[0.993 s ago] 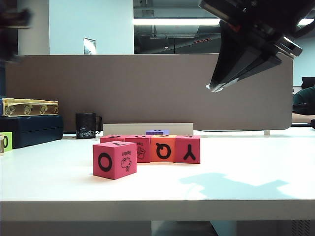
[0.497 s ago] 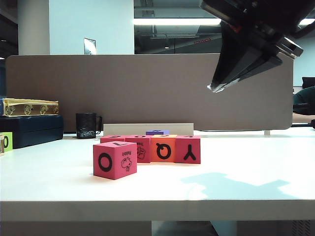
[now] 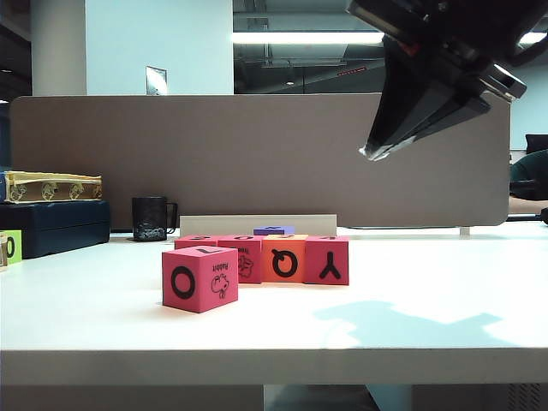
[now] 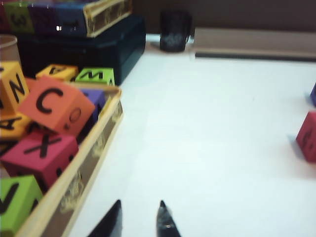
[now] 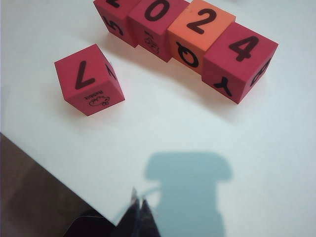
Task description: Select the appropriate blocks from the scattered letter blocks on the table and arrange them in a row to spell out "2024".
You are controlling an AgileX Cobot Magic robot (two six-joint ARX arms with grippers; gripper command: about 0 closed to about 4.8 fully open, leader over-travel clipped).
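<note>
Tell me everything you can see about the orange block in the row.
The orange block is a matte, foam-looking cube with rounded edges, third in a row of four on the white table. Its top face shows a black 2, its front face a black Q. It sits flat and square, flanked closely on both sides by pinkish-red blocks, the one topped 0 and the one topped 4. Neither claw is near it.

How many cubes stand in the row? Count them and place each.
4, left to right in the exterior view: pinkish-red end cube, pinkish-red cube topped 0, orange cube topped 2, pinkish-red cube topped 4.
</note>
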